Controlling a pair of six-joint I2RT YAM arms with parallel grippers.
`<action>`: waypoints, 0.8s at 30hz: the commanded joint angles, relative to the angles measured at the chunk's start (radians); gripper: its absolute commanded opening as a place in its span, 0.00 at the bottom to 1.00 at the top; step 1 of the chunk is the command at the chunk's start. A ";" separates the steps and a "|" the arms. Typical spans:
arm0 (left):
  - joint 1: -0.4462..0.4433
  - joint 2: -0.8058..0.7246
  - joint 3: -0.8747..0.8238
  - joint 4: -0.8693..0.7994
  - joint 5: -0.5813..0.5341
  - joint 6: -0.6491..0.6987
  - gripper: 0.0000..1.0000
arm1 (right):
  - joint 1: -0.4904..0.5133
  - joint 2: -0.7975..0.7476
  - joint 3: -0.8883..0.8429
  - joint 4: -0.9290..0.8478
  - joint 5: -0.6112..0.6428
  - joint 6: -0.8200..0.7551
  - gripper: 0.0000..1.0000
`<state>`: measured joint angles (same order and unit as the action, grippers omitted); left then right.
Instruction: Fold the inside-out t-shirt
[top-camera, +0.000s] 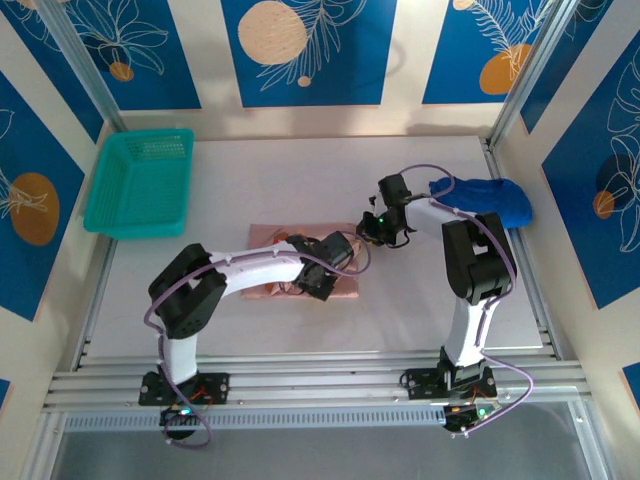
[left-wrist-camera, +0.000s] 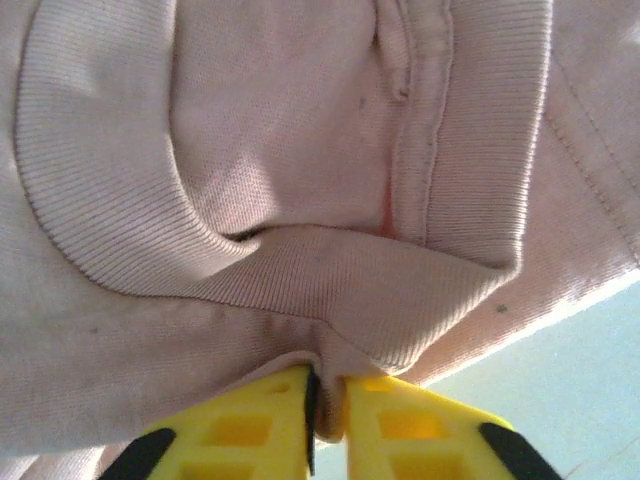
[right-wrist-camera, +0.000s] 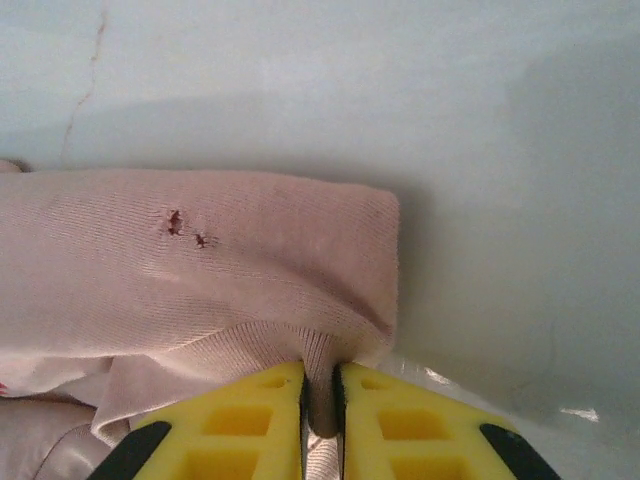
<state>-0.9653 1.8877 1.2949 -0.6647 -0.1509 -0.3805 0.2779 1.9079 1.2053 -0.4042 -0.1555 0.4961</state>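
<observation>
Your left gripper (left-wrist-camera: 325, 412) has its jaws pinched tight on a little fold of the pink t-shirt (left-wrist-camera: 300, 150). The two yellow fingers (left-wrist-camera: 245, 430) are almost together, with just the thin cloth squeezed between them. Right in front of these jaws the shirt fills nearly all you can see. A thick ribbed collar band (left-wrist-camera: 90, 230) curves round ahead and to the left of the jaws. A stitched seam (left-wrist-camera: 425, 120) runs away from the jaws, ahead and a bit to the right. Off to the right of the jaws you can see a bit of the pale table (left-wrist-camera: 560, 390).

Your right gripper (right-wrist-camera: 320, 400) is clamped on the shirt too. A small pinch of cloth sits between its yellow fingers (right-wrist-camera: 400, 425). The shirt lies ahead and to the left of these jaws, and its folded edge stops just ahead and to the right of them. Two tiny dark red marks (right-wrist-camera: 186, 230) sit on the cloth, ahead and to the left. Past the shirt there is bare table with a thin crack (right-wrist-camera: 85, 85) far ahead on the left.

From above, the shirt lies folded flat in the middle of the table, touching both grippers. The teal basket (top-camera: 140, 185) is well apart from the left jaws. A blue cloth (top-camera: 490, 200) lies near the right arm, apart from its jaws.
</observation>
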 joint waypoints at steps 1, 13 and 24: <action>-0.006 0.001 0.010 0.018 0.016 0.006 0.04 | -0.008 -0.008 0.033 -0.010 -0.020 -0.017 0.11; -0.006 -0.085 0.027 0.063 0.184 -0.004 0.00 | -0.009 0.000 0.153 -0.116 -0.043 -0.091 0.01; -0.028 0.011 0.155 0.134 0.317 -0.049 0.00 | -0.008 0.126 0.336 -0.249 -0.053 -0.170 0.04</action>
<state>-0.9760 1.8576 1.4006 -0.5613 0.1013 -0.4057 0.2729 1.9987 1.4940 -0.5816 -0.1825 0.3656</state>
